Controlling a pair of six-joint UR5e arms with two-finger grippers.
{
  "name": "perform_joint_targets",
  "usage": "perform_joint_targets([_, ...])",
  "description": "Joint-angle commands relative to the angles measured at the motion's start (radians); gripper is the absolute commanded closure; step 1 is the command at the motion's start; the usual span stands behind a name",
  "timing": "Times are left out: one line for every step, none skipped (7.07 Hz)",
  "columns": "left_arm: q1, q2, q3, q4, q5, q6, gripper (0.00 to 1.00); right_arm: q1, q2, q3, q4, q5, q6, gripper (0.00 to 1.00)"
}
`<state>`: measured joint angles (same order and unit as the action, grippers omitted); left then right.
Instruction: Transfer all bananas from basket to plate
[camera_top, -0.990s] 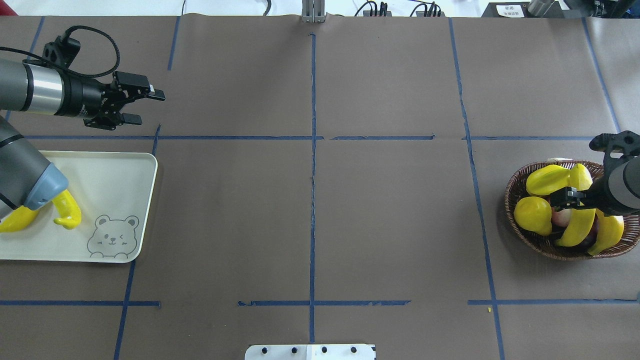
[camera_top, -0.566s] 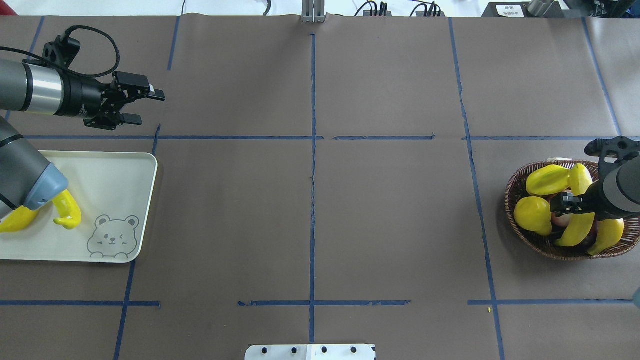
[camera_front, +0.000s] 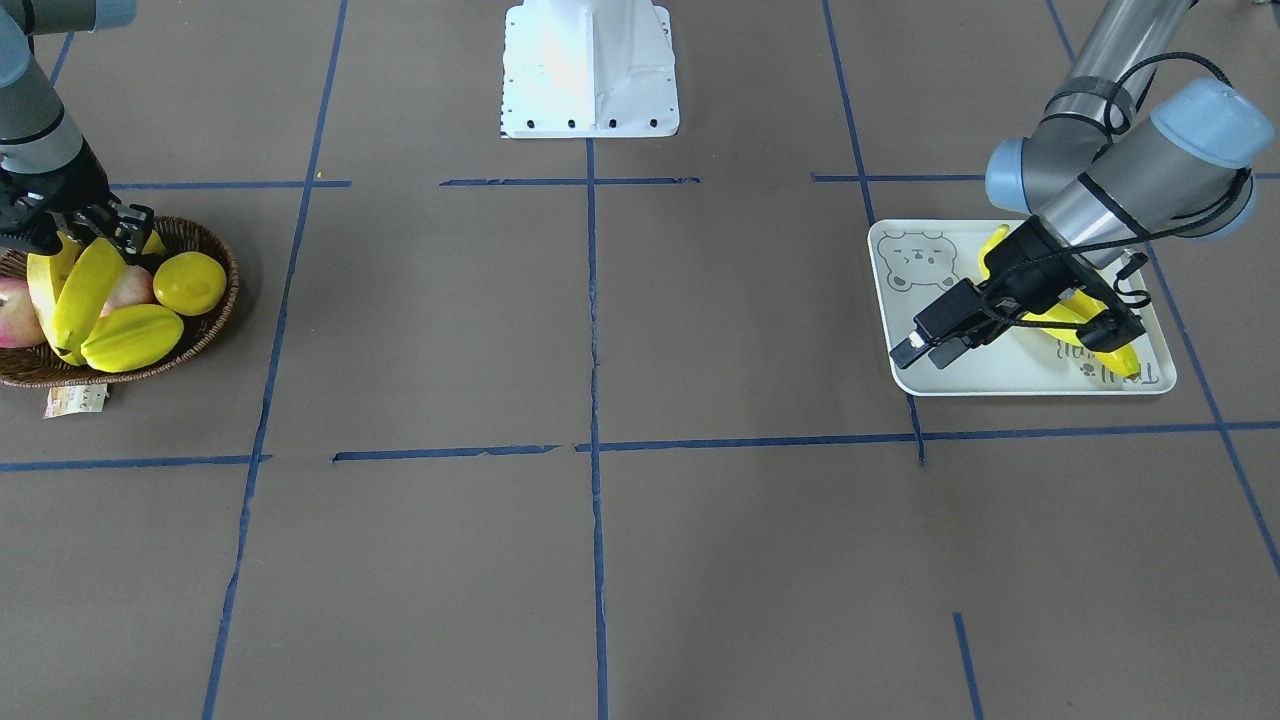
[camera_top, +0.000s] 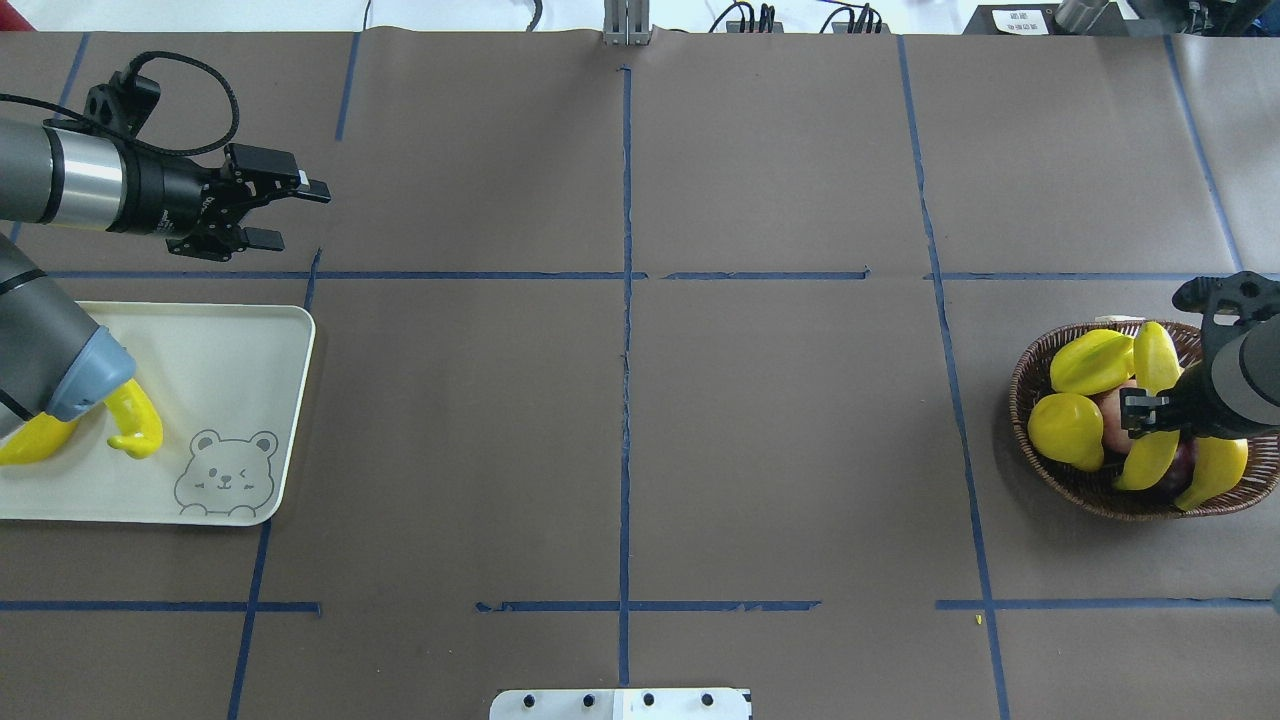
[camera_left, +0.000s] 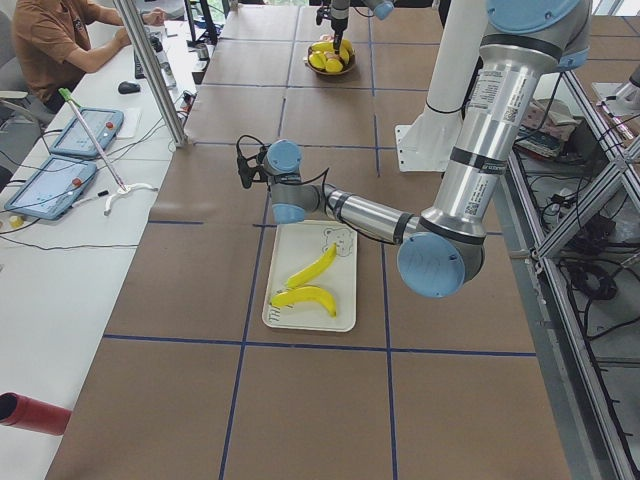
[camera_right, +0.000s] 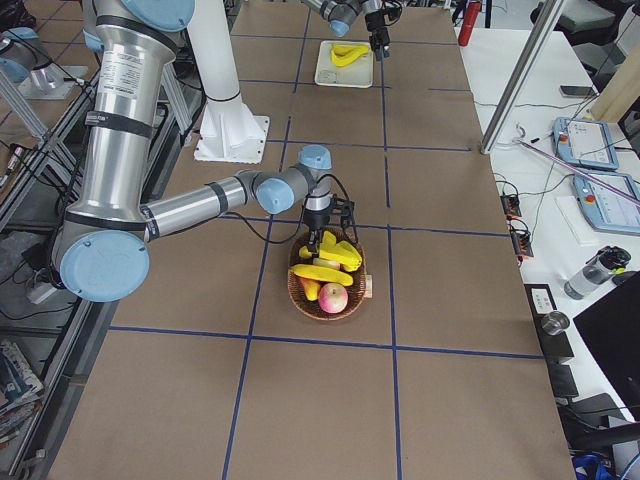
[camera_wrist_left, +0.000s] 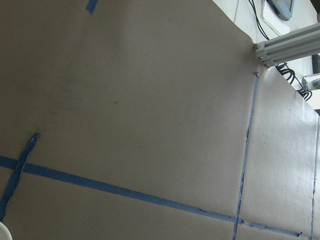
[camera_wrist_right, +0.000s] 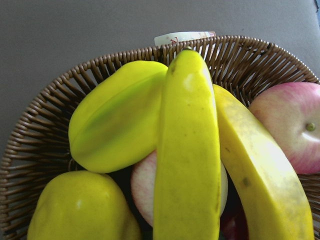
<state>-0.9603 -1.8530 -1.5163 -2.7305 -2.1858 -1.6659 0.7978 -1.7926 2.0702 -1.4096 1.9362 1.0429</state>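
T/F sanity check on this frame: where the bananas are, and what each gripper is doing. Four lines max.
1. Two bananas lie on the plate. True.
2. The left gripper holds a banana. False: it is open and empty, over bare table beyond the plate.
3. The basket has no bananas in it. False: one banana lies gripped between the right gripper's fingers and a second banana beside it.
4. The right gripper is over the basket. True.

We see bright, even overhead light on the brown paper-covered desk (camera_top: 800, 150), shadows soft. The white metal base plate (camera_front: 590, 70) glares; the curved yellow banana (camera_wrist_right: 187, 150) gleams faintly.
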Motion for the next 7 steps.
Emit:
perform_joint_targets([0.0, 0.0, 0.001, 0.0, 0.0, 0.0, 0.01, 0.03, -0.063, 0.086, -0.024, 0.004, -0.01, 0.96])
perform_joint_targets([0.0, 0.0, 0.001, 0.0, -0.002, -0.002, 0.01, 0.073, -0.053, 0.164, -0.149, 0.006, -0.036, 0.97])
perform_joint_targets([0.0, -0.003, 0.001, 0.002, -0.002, -0.002, 0.01, 0.151, 0.008, 0.241, -0.31, 0.007, -0.161, 0.98])
perform_joint_targets([0.009, -0.006, -0.002, 0.0, 0.0, -0.003, 0.01, 0.181, 0.153, 0.266, -0.454, 0.054, -0.223, 0.98])
perform_joint_targets([0.023, -0.009, -0.01, 0.0, 0.001, -0.005, 0.01, 0.179, 0.32, 0.252, -0.548, 0.093, -0.222, 0.99])
perform_joint_targets([0.025, -0.026, -0.012, 0.0, 0.0, -0.03, 0.01, 0.175, 0.452, 0.229, -0.587, 0.139, -0.221, 1.0])
perform_joint_targets([0.031, -0.067, -0.012, -0.002, 0.0, -0.091, 0.01, 0.17, 0.546, 0.202, -0.585, 0.208, -0.221, 1.0])
